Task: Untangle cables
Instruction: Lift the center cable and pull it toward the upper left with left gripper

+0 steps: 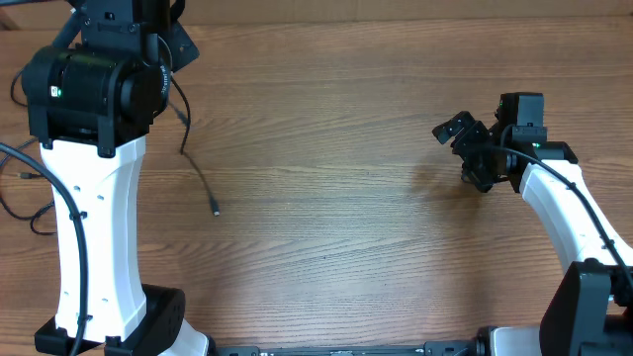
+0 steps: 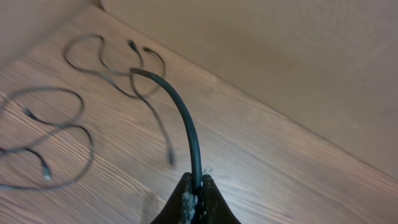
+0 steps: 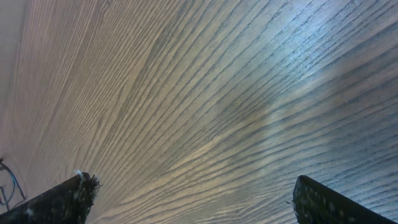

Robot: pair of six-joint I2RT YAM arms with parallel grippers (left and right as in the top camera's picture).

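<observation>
In the left wrist view my left gripper (image 2: 196, 186) is shut on a thin black cable (image 2: 186, 124) that arcs up and away from the jaws. More cables (image 2: 68, 127) lie beyond it in loose loops on the wood, with small plugs at their ends. From overhead, one cable (image 1: 198, 173) trails down from under the left arm to a plug on the table, and other cables (image 1: 28, 193) show at the left edge. My right gripper (image 1: 463, 153) stands open far to the right, with only bare wood between its fingers (image 3: 68, 199).
The left arm's white link and black motor housing (image 1: 94, 94) cover much of the table's left side in the overhead view. The wooden table (image 1: 346, 198) stretches between the two arms. A beige wall (image 2: 298, 62) lies past the table's far edge.
</observation>
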